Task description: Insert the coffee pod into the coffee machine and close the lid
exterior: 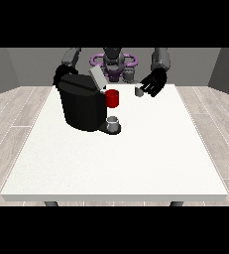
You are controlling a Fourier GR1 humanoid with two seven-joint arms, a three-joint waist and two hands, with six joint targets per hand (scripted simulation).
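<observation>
Front view: one small grey coffee pod (139, 91) sits in the fingers of the hand at the view's right (153, 83), held above the white bench (136, 158), to the right of the one black coffee machine (81, 101); its long axis is too small to tell. The machine's grey lid (97, 78) is tilted open. One red cup (112, 98) touches the machine's right side; one grey cup (113, 123) stands at its base. The other hand (60, 74) shows behind the machine; whether its fingers are clenched I cannot tell.
</observation>
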